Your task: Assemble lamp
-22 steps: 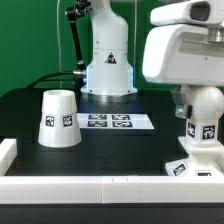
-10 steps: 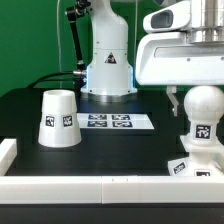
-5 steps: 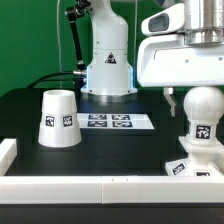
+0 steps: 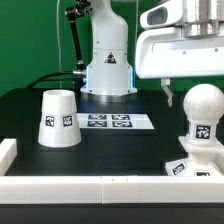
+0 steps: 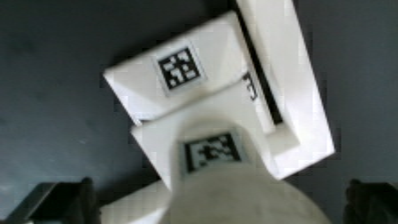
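Black table [image 4: 110, 145], one shade [image 4: 58, 119], one bulb [image 4: 202, 118], one base [image 4: 188, 166]

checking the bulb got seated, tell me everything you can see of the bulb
The bulb is matte white with a round ball head above a straight neck that carries a black-and-white square tag. It stands upright on the stepped base at the exterior view's right. The gripper hangs above it, apart; nothing else touches it.

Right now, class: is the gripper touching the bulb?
Apart. In the exterior view, the gripper hangs above the bulb, its one visible finger beside the ball head with dark background between them; the jaws stand open.
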{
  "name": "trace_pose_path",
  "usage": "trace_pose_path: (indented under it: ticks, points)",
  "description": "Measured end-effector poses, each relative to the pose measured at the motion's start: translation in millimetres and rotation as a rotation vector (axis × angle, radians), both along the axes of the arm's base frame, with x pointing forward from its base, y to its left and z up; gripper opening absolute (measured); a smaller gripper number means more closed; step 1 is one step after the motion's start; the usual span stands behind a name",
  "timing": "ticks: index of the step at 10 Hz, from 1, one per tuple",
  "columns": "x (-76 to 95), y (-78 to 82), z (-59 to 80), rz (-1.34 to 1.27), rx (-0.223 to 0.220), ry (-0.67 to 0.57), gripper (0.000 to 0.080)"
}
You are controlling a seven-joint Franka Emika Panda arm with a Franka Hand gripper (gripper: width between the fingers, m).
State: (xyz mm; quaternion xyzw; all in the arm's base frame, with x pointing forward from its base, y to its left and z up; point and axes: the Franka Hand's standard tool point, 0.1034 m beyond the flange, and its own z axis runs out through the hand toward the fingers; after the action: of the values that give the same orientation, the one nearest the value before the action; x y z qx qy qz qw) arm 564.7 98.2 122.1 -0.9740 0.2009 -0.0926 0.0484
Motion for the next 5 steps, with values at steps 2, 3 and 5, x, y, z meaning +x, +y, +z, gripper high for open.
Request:
trace_pose_path:
  ticks: [2, 3, 5]
  points:
    - [-21.2, -14.4, 5.9, 0.036, -0.01, -0.003, 0.0698]
    - [-22.9, -27.6, 10.0, 0.032, -0.013, -0.014, 0.0698]
    - [-26.1, -31.4, 5.1, 0.035, -0.016, -0.018, 0.0698]
